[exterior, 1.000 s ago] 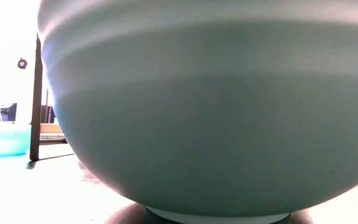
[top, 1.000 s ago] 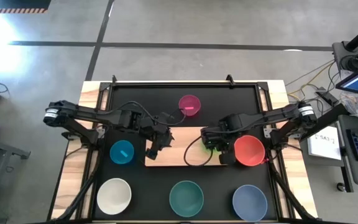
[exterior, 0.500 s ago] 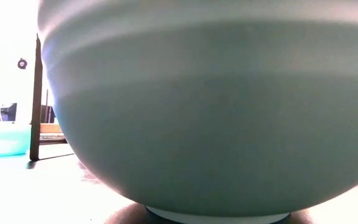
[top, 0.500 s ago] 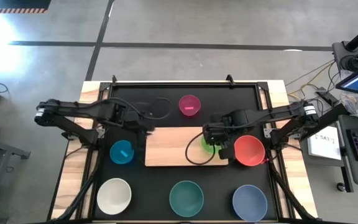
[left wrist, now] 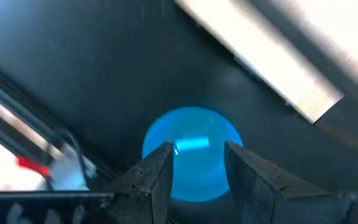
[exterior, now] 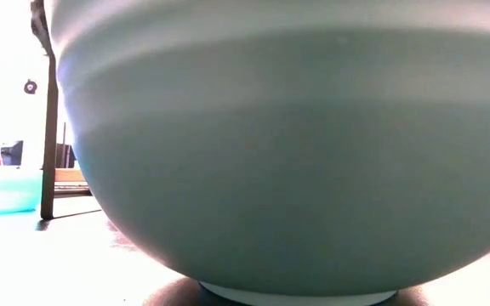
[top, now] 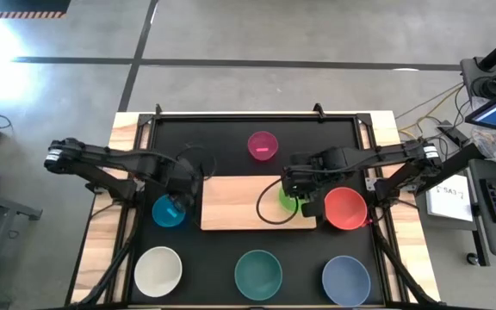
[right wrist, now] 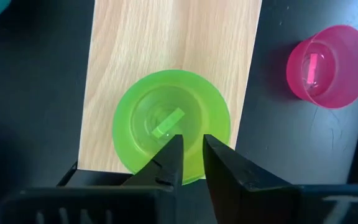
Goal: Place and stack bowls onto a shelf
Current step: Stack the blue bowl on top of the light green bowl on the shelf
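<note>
Bowls sit all over the black counter (top: 231,138), and one is now on the shelf (top: 239,202). The right hand (right wrist: 190,155) has just let go of the green bowl (right wrist: 166,121); its fingers were shut a moment ago and now stand a little apart, just above the bowl's near rim. So the first small bowl is placed, right at the shelf's end under this hand. It is bright green, round and see-through, standing upright.

The left hand (left wrist: 194,168) has moved off the shelf and now hangs over the blue bowl (left wrist: 191,152), fingers wide open, holding nothing. I think it will pick that one next.

The pink bowl (right wrist: 328,65) waits off the shelf, beside the right hand. The red bowl (top: 345,208), white bowl (top: 158,269), teal bowl (top: 257,273) and grey-blue bowl (top: 345,280) wait too.
</note>
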Available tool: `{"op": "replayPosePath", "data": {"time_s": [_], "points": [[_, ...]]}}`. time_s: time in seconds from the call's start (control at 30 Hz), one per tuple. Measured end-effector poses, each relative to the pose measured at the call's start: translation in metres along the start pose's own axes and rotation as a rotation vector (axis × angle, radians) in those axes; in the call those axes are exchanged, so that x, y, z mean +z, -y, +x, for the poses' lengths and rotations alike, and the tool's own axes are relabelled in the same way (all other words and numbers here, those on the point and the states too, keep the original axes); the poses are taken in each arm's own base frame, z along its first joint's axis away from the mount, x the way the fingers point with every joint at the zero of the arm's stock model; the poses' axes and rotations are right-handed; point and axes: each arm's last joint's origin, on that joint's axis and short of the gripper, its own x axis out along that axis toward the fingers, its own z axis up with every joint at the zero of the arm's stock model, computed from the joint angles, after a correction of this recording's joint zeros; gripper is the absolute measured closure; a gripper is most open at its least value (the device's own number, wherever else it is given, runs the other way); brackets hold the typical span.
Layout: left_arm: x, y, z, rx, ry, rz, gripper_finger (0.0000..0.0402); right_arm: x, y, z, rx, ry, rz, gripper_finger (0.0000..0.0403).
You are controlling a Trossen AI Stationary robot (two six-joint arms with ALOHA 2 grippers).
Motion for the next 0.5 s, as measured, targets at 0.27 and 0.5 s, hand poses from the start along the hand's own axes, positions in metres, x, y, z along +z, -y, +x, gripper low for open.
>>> {"op": "replayPosePath", "data": {"time_s": [0.27,0.5], "points": [[-0.019,0.012,0.053,-0.055,-0.116,-0.130,0.0277,-0.001,0.001,-0.001,-0.027,-0.009,-0.011,0.0299],[-0.031,0.027,0.062,-0.140,-0.076,-0.143,0.0277,-0.001,0.002,-0.001,-0.033,-0.014,-0.025,0.0285]]}}
